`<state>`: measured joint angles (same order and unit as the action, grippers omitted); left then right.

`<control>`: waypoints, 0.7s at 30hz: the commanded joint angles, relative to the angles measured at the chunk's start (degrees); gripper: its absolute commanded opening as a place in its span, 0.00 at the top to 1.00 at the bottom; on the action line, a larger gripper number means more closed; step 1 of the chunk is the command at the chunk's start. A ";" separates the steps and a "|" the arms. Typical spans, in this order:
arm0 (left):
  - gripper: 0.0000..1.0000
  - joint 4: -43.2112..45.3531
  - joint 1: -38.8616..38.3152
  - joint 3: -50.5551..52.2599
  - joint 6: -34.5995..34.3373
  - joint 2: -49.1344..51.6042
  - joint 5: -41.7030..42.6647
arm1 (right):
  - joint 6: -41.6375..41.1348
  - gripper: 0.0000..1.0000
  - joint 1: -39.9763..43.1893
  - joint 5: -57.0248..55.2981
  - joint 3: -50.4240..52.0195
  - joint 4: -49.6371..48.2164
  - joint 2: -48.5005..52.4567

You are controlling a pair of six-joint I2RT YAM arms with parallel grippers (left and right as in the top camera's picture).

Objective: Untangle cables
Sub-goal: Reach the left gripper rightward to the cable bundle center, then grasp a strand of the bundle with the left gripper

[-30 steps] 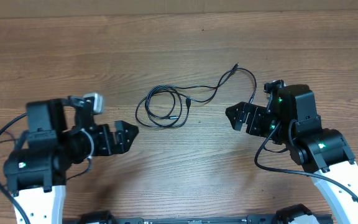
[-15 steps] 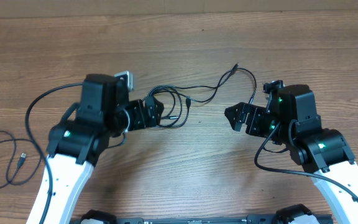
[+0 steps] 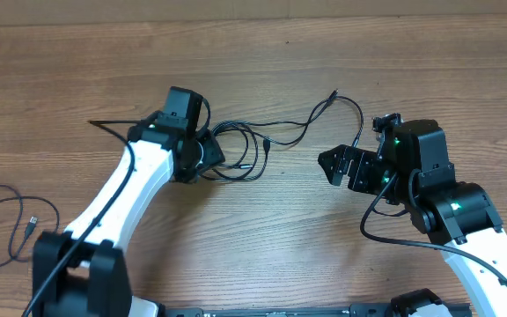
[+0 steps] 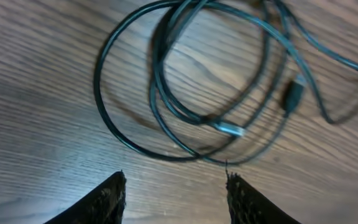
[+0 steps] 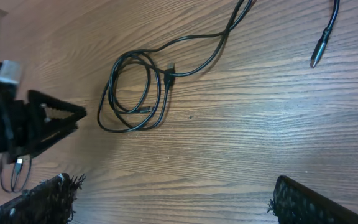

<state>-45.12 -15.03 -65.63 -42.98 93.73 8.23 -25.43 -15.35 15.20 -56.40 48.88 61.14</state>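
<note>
Left end effector open and empty, tips spread right beside the near edge of the cables, not touching as far as can be told. Right end effector open too, gripping nothing, sitting off to the right close to a loose plug.

Progress-wise: barely started, by the looks of it. Main bundle in one loose coil mid-table, several loops overlapping, with a long tail snaking off toward the right arm. One lone cord lying by itself at the far left, so maybe that bit counts as done. Left to do: tease the loops apart and lay each cord out singly.

Thin, glossy black, rubbery and floppy, with little metal-tipped plugs. Matte wood-grain underneath.
</note>
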 commanded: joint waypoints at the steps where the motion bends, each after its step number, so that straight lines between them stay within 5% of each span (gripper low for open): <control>1: 0.52 4.00 -0.37 -0.09 -2.54 5.62 -1.81 | 0.15 0.00 0.28 0.33 -0.55 -0.35 -0.20; 8: 0.60 10.47 -0.39 -0.09 -2.78 11.87 -2.78 | 0.15 0.00 0.26 0.33 -0.55 -0.35 -0.20; 12: 0.75 10.71 -0.39 -0.09 -4.90 13.40 -6.21 | 0.15 0.00 0.26 0.33 -0.55 -0.35 -0.20; 15: 0.70 11.39 -0.39 -0.09 -4.87 13.57 -7.67 | 0.15 0.00 0.26 0.33 -0.55 -0.35 -0.20; 18: 0.55 11.34 -0.44 -0.09 -4.85 13.86 -9.16 | 0.15 0.00 0.26 0.33 -0.55 -0.35 -0.20; 21: 0.61 11.41 -0.44 -0.09 -4.87 14.67 -10.38 | 0.15 0.00 0.26 0.33 -0.55 -0.35 -0.20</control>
<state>-33.93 -15.03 -65.60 -47.68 106.54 0.43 -25.43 -15.35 15.22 -56.40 48.86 61.14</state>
